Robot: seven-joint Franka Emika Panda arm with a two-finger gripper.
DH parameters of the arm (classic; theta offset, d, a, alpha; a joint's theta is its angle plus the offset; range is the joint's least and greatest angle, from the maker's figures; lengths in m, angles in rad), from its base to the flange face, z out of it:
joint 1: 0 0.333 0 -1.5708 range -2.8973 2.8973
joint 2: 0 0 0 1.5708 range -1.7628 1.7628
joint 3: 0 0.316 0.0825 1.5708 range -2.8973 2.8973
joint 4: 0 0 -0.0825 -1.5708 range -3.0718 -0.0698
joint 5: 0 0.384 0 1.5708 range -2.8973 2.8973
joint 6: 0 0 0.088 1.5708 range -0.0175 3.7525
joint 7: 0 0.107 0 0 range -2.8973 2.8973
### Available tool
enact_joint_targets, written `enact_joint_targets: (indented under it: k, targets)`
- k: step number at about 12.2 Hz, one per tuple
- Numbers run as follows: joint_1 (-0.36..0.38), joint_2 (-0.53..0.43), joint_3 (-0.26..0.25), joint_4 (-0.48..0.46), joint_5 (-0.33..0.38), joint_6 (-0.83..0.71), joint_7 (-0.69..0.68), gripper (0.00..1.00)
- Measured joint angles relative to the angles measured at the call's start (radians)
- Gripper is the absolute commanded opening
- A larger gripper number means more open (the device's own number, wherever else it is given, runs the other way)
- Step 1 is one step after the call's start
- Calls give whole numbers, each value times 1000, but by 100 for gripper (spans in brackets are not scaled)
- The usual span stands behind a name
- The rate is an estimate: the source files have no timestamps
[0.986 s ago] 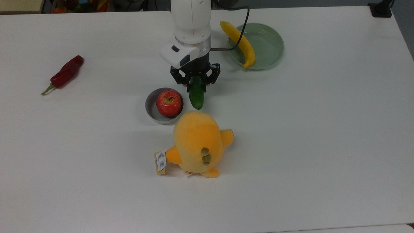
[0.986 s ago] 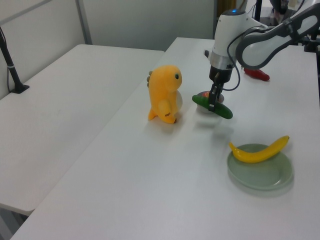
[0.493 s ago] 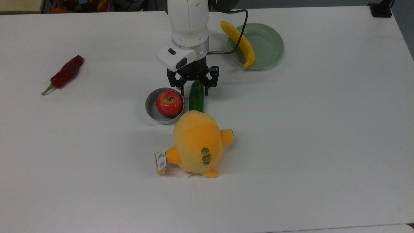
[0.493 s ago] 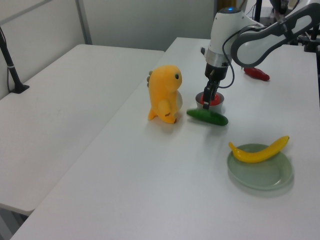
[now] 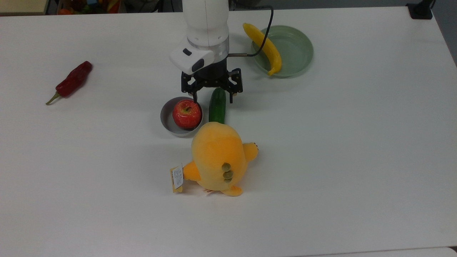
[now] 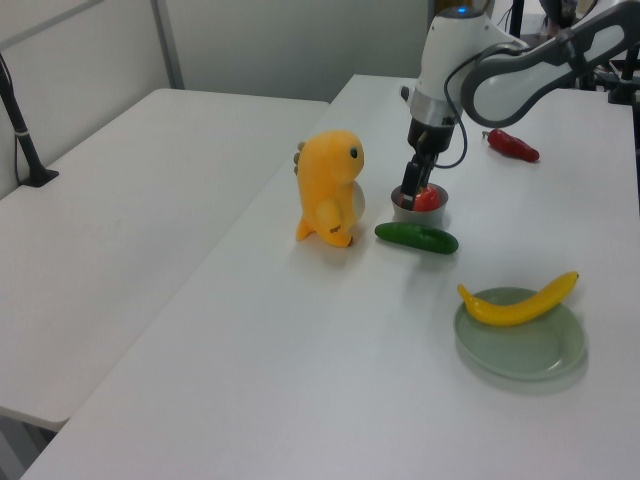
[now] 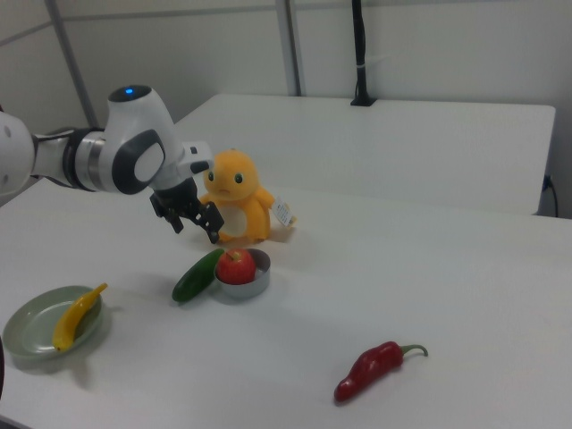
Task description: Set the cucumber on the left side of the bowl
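Nearest the table's (image 5: 357, 160) front edge in the top view stands the orange plush toy (image 5: 217, 157). Behind it, mid-table, the cucumber (image 5: 217, 105) lies flat just beside the bowl (image 5: 165, 119), on the top view's right; the bowl holds an apple (image 5: 186, 113). The gripper (image 5: 212, 98) hovers above, jaws apart, empty. Toward the far edge: banana (image 5: 264, 46) on green dish (image 5: 296, 50).
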Motion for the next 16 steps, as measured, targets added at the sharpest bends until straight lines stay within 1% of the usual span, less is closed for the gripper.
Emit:
enact_joint_targets:
  k: [2,5,8,10,13,16]
  targets:
    - [-9,-54,-1,7,0,-73,0,100]
    - [-40,-174,-6,11,0,-212,0,100]
    - [-48,-269,-19,10,0,-324,0,100]
    - [-48,-296,-20,10,-2,-365,0,100]
    - [-51,-300,-21,14,-3,-378,0,100]
    - [-65,-288,-22,63,-3,-447,0,100]
